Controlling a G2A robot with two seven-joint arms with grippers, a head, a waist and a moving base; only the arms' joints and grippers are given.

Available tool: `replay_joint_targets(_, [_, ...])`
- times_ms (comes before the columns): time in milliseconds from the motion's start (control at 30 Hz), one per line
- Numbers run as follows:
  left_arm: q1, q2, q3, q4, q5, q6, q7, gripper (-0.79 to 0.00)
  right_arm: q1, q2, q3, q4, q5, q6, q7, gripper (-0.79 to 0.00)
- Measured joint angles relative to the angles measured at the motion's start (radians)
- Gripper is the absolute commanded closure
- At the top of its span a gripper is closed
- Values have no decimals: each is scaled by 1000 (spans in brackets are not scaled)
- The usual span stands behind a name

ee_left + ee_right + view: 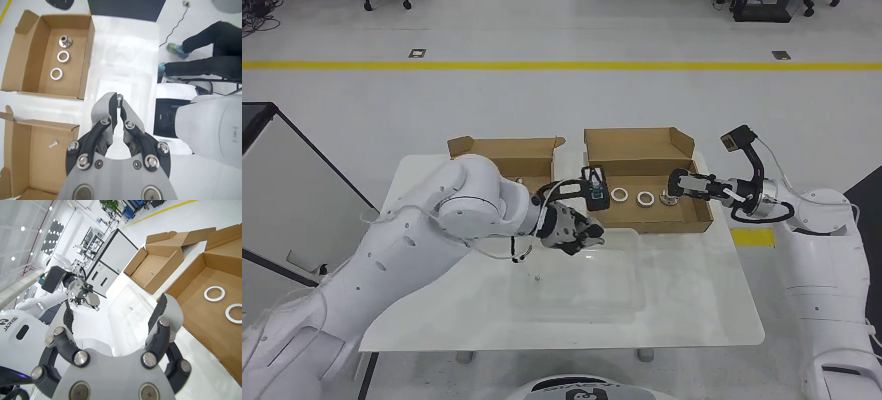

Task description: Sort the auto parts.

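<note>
My left gripper (118, 103) is shut on a small metal bolt (119, 100) and hangs above the clear plastic tray (121, 75). In the top view this gripper (587, 238) sits near the tray's back edge. The left cardboard box (28, 151) holds one small screw (53, 144). The right cardboard box (30, 56) holds two white rings (63, 56) (56, 73) and a metal flange (65, 41). My right gripper (114, 311) is open and empty, over the right box's right-hand part. Another bolt (130, 308) lies in the tray.
Both boxes stand open along the table's back edge (572, 160), flaps up. The tray (612, 290) takes the table's middle. A person's legs (208, 56) stand on the floor beyond the table. A cabinet (282, 190) stands to the left.
</note>
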Motion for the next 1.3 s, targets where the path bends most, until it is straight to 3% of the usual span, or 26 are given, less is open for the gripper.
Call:
replay_joint_targets(233, [181,67,-226,-77,-164,-173,59,0,0,0,0,0,0,0,0,-785])
replay_joint_targets(467, [289,92,-364,-107,-280,-281,192,0,0,0,0,0,0,0,0,-785])
replay_joint_targets(933, [274,98,-401,-72,-602,-489,330,0,0,0,0,0,0,0,0,-785])
replay_joint_targets(1300, [234,95,-385,-87,-933,-490,331,0,0,0,0,0,0,0,0,-785])
